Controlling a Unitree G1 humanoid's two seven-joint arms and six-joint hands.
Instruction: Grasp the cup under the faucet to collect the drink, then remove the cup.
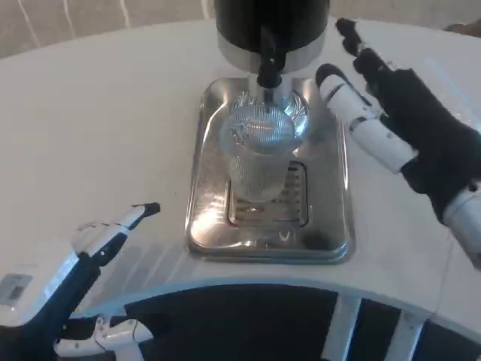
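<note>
while the cup [259, 154] sits under the faucet [268, 64] ungrasped, right hand [391, 120] hovers beside it with fingers apart, left hand [105, 241] waits loose and empty.

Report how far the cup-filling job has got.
Done: the clear cup stands on the steel drip tray, right under the faucet. In hand: the right hand is beside the cup with fingers apart, not touching it; the left hand is held above the table, holding nothing. Left: grasp the cup, collect the drink, take the cup away. Whether any drink is in the cup is unclear.
</note>
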